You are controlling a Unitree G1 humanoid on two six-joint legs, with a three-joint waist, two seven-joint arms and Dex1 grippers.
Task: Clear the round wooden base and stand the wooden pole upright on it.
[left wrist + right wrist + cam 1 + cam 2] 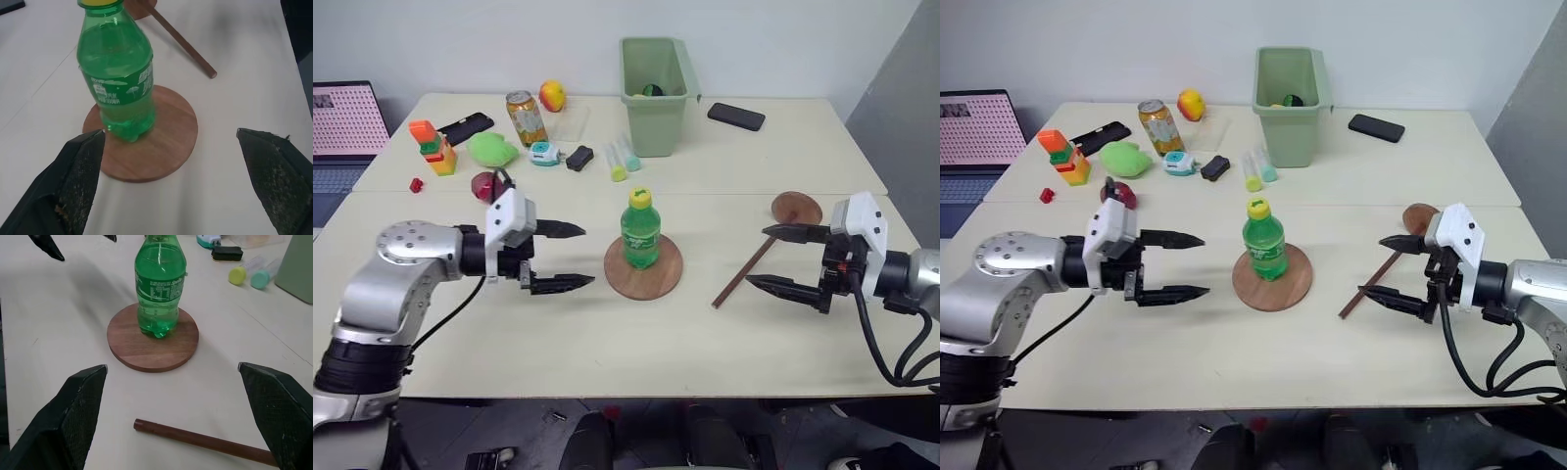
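Note:
The round wooden base (pixel 656 281) lies flat at the table's middle, and a green soda bottle (pixel 640 230) with a yellow cap stands upright on it. The wooden pole (pixel 744 273) lies flat on the table to the right of the base, its fixed disc (pixel 797 208) at the far end. My left gripper (pixel 576 257) hovers just left of the base, open and empty, pointing at the bottle (pixel 117 73). My right gripper (pixel 773 258) is open and empty, hovering beside the pole (pixel 205 440) on its right.
A green bin (pixel 656 78) stands at the back centre, with two capped tubes (pixel 623 159) in front of it. A can (pixel 526 117), fruit toys, blocks (pixel 434 147) and small gadgets crowd the back left. A black phone (pixel 736 117) lies back right. A laptop (pixel 342 127) sits far left.

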